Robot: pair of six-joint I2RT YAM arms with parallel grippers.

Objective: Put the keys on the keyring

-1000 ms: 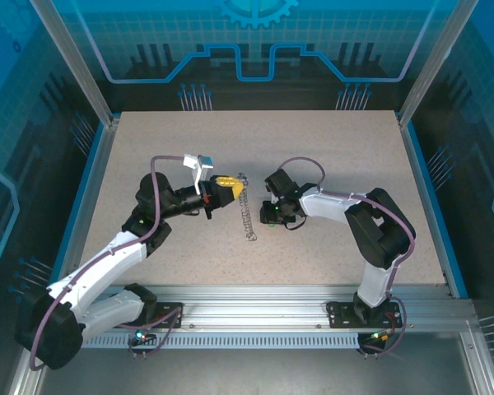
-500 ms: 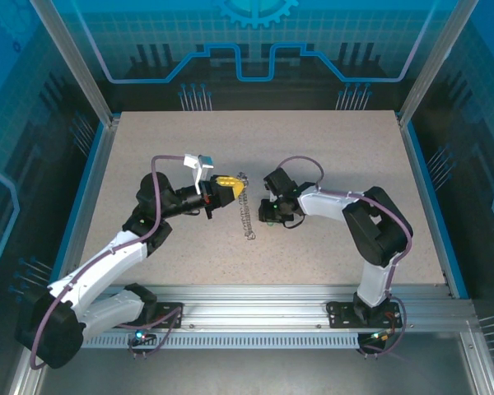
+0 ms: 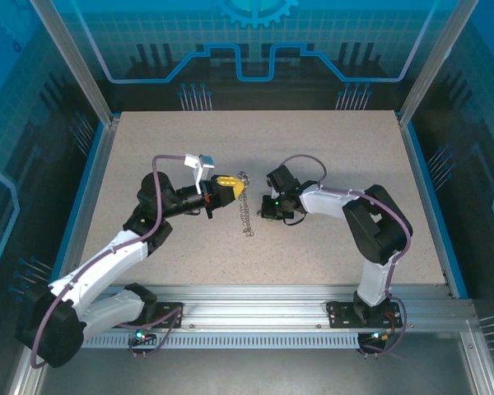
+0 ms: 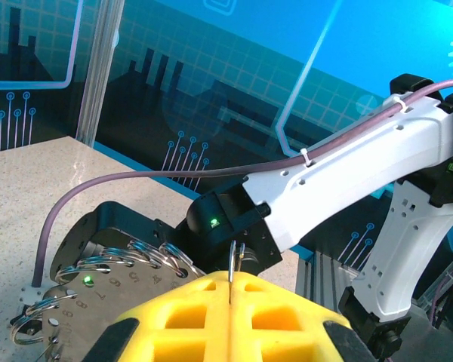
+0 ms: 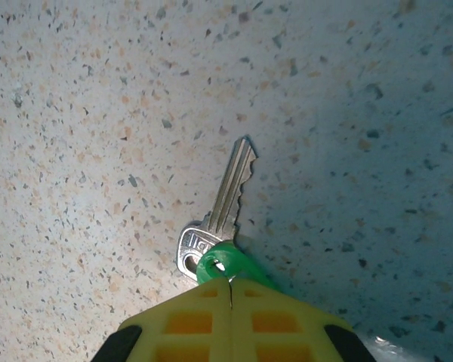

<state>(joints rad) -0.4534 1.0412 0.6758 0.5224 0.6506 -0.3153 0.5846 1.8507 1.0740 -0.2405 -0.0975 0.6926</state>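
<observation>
Left gripper [image 3: 235, 188]: your yellow fingers are pressed flat together on the thin dark wire of the keyring [image 3: 246, 211], pinching it at its 12 o'clock end.
Keyring: in the top view it runs from that pinch toward 6 o'clock as a narrow strip. Its silvery links [image 4: 140, 253] bunch up at 9 o'clock of your fingertips in the left wrist view. You cannot tell whether its lower end rests on the table [image 3: 329, 148] or hangs just above it.
Right gripper [image 5: 230, 290]: your fingers are closed on the green tag [image 5: 225, 264], with no gap showing between them.
Key [image 5: 226, 192]: it juts out past the tag, blade pointing to about 1 o'clock in the right wrist view, over bare speckled tabletop. You cannot tell whether it touches the surface.
Spacing: in the top view your right gripper sits at 3 o'clock of the keyring's lower half, near it but apart from it.
Done so far: each piece looks secured, one per gripper.
Left to do: the key is not on the loop, so the whole joining step remains, by my reading.
Caution: no opening in the loop is visible, and the keyring is a stiff plate with rings around its edge, so lining up will likely be fiddly.
</observation>
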